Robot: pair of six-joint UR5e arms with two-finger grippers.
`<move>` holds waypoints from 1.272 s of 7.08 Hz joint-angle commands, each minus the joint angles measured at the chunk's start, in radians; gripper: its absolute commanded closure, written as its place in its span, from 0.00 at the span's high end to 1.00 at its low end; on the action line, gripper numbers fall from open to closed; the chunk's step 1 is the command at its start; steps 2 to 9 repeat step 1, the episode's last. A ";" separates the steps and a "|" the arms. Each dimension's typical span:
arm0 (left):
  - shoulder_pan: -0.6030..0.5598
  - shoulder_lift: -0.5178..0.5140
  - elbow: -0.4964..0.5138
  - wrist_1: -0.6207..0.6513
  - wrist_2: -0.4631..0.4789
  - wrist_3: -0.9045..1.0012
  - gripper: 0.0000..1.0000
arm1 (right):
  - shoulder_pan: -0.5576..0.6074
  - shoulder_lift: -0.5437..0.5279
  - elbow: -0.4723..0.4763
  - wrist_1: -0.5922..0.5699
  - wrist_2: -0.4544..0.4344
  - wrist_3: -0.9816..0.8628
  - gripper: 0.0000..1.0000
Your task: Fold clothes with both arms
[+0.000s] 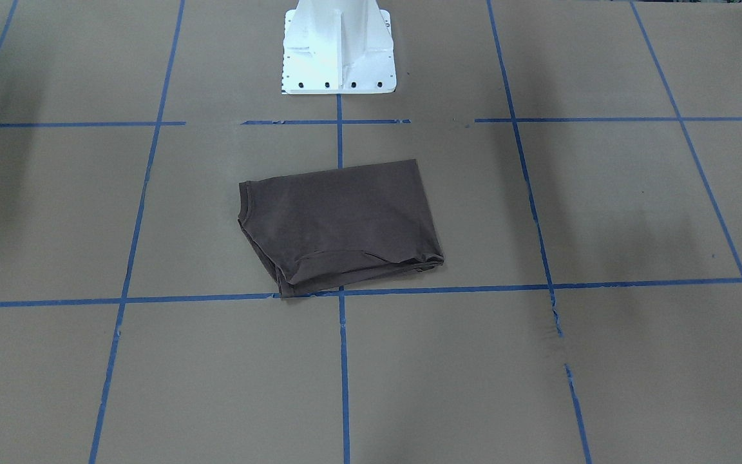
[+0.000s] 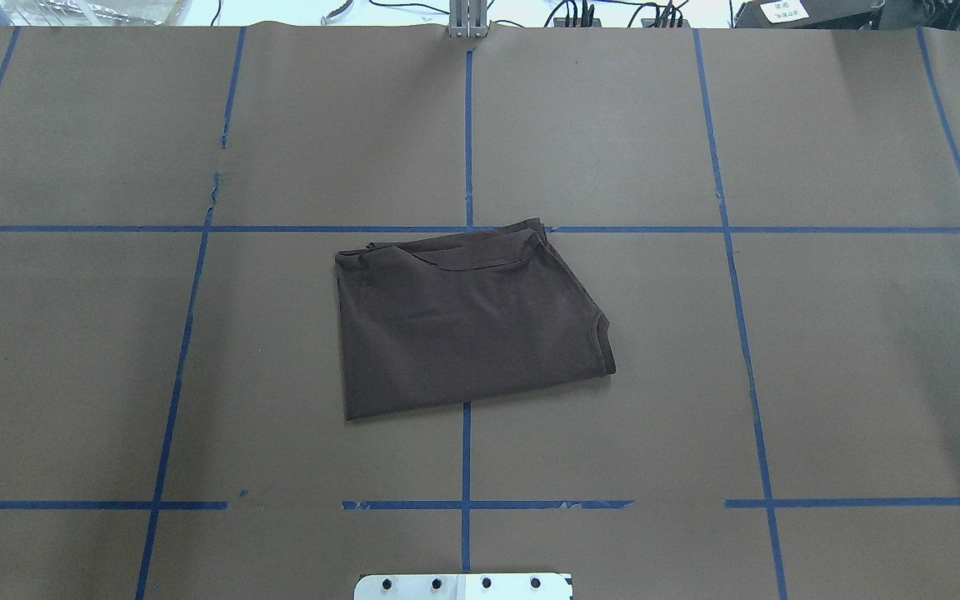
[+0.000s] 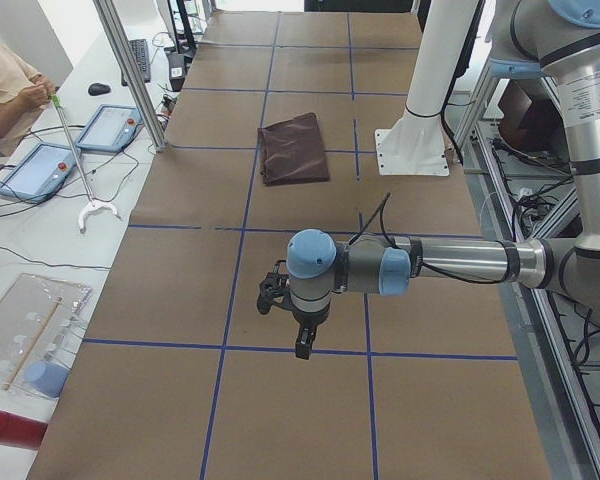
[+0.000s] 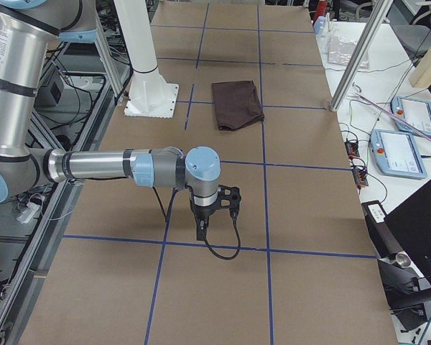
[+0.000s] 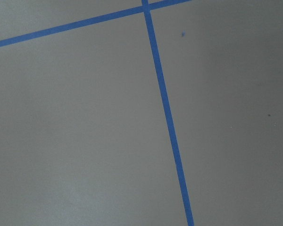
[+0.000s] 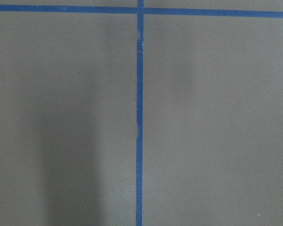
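Exterior left: left fingers over bare table, hard to make out; T-shirt lies folded.

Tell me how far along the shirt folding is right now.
Done: the T-shirt lies folded into a compact rectangle near the middle of the table, though the layers at one edge sit slightly uneven. In hand: nothing; the left hand and right hand hang over bare table well away from it, open or shut I cannot tell. Left: probably only tidying that edge.
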 commanded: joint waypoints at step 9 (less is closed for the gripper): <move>0.000 -0.008 0.001 0.000 0.000 0.000 1.00 | 0.000 0.000 -0.002 0.000 0.000 0.001 1.00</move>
